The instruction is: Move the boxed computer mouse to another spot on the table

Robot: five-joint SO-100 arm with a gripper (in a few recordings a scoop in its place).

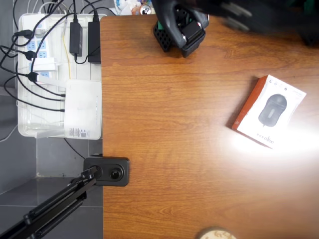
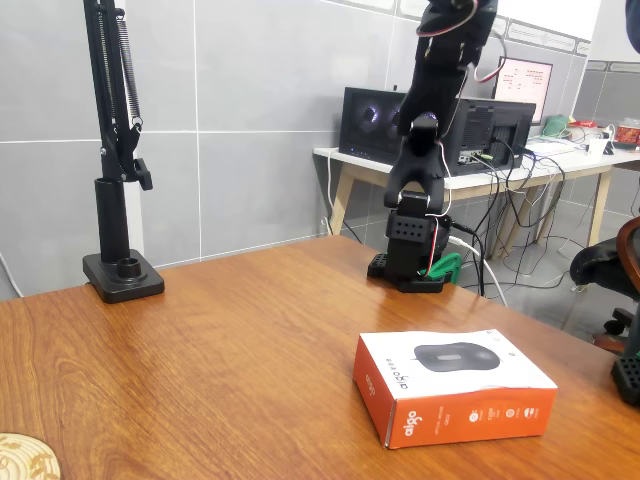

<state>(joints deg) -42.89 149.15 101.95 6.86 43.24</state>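
One flat white carton picturing a dark grey mouse (image 1: pixel 269 111) lay far from my fingers, whose state I couldn't tell; glare risked a misjudged, glancing grasp.

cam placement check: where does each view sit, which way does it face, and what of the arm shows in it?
Overhead view: above, looking straight down on the table; the arm's base sits at the top edge, with the white tray at left.
Fixed view: low at the table's edge, facing across it toward the grey wall; the arm's base and rising links show, cropped at the top.
Shared: the boxed computer mouse, the clamped black stand, and the arm's base.
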